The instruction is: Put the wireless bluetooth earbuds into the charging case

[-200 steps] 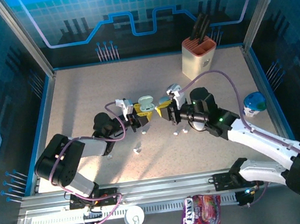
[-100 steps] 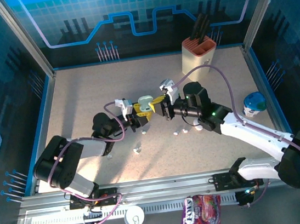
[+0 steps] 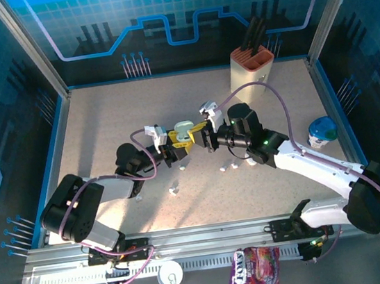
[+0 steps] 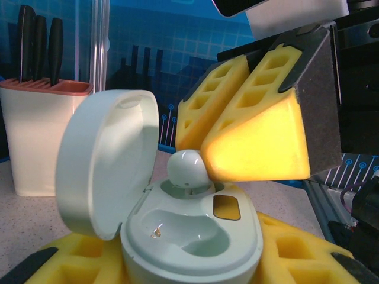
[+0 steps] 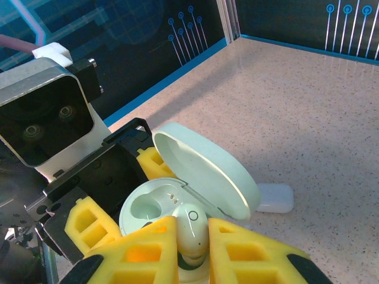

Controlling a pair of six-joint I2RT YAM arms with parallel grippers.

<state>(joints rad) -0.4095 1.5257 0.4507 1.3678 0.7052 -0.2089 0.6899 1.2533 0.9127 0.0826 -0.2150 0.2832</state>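
Observation:
My left gripper point(image 3: 176, 142) is shut on the pale green charging case point(image 3: 183, 130), holding its base point(image 4: 189, 236) between the yellow pads with the lid point(image 4: 109, 160) open. One socket point(image 4: 177, 228) is empty. My right gripper point(image 5: 192, 248) is shut on a pale green earbud point(image 5: 192, 228), which stands at the mouth of the case's other socket point(image 4: 188, 168). Its fingers point(image 4: 254, 136) hang just above the case. Several loose white earbuds lie on the table, one point(image 3: 175, 187) left of centre and two point(image 3: 230, 167) beneath the right arm.
A small white oblong case point(image 5: 272, 198) lies on the table beside the open lid. A knife block point(image 3: 251, 71) stands at the back right, and a blue-lidded jar point(image 3: 322, 131) sits at the right edge. A candy bag point(image 3: 254, 268) lies on the front rail.
The right arm has swung left and brought the earbud over to the open case. The left arm has kept still with the case.

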